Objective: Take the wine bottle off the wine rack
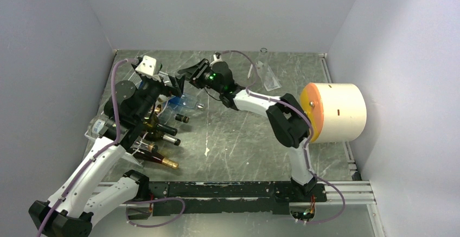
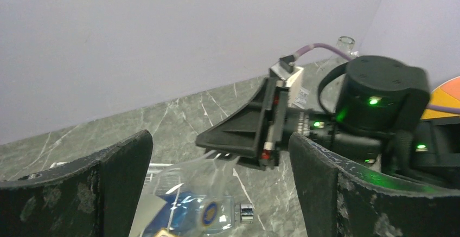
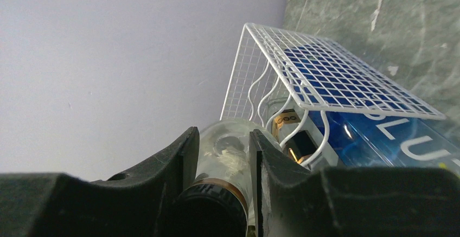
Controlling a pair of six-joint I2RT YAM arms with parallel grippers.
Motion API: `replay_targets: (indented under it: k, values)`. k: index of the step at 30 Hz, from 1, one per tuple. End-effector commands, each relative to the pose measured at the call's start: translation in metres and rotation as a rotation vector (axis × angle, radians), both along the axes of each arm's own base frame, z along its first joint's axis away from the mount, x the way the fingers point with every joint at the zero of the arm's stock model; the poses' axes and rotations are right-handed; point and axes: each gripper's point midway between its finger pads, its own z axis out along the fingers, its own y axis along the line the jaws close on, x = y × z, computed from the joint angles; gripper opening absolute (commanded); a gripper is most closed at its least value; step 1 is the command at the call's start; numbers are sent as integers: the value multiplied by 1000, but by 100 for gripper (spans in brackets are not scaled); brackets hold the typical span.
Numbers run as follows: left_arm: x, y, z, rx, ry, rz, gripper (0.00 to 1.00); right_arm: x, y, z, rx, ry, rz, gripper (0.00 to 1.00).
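Furthest left, the left pincer [image 2: 219,150] hangs above the rack end of the desk [image 1: 244,139] with its fingers spread wide and nothing between them; its wrist view looks down on a clear, blue-labelled bottle [image 2: 190,210] lying below. From overhead several dark bottles [image 1: 163,134] poke their necks out from under that arm, towards the middle of the desk.

The wine rack [image 3: 336,74] shows best in the right wrist view: white wire grid on top, wavy rows beneath, a blue label visible through the mesh. Just beside its near corner the right pincer [image 3: 222,161] is pinching the wine bottle [image 3: 228,139] by its clear glass neck, one finger pressed to each side, the dark cap toward the camera.

So the grip looks made, and that is the part I judge done. The bottle sits right against the wires (whether its body lies in a cradle is hidden), so drawing it out and clear of the rack is left.

Far right stands a cream cylinder [image 1: 339,112], well apart.
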Motion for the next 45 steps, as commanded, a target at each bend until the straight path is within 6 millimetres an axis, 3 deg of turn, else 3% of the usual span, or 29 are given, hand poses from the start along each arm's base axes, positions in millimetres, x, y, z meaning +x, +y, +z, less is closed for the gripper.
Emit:
replay_targets:
  k: [1, 7, 13, 17, 23, 28, 37, 41, 43, 45]
  values:
    - [-2, 5, 12, -26, -38, 13, 99, -12, -42, 115, 181, -184, -70, 0]
    - [0, 3, 9, -24, -26, 5, 99, -26, -93, 139, 124, -267, -152, 0]
    - [0, 1, 9, -22, -23, -1, 99, -43, -150, 157, -87, -383, -267, 0]
    - [0, 0, 9, -24, -23, -5, 99, -54, -201, 154, -280, -436, -382, 0]
    - [1, -2, 7, -25, -16, -17, 99, -68, -286, 131, -624, -462, -616, 0]
    - [1, -3, 6, -24, -13, -18, 99, -65, -350, 116, -865, -400, -832, 0]
    - [5, -5, 1, -14, 1, -22, 99, -20, -398, 105, -1033, -405, -952, 0]
    - [5, -3, 1, -11, 0, -13, 99, 4, -398, 94, -1048, -421, -936, 0]
    - [5, -2, 1, -10, -2, -9, 99, 13, -395, 99, -1045, -470, -949, 0]
    - [5, -1, 0, -9, -1, -3, 99, 18, -396, 86, -1064, -487, -953, 0]
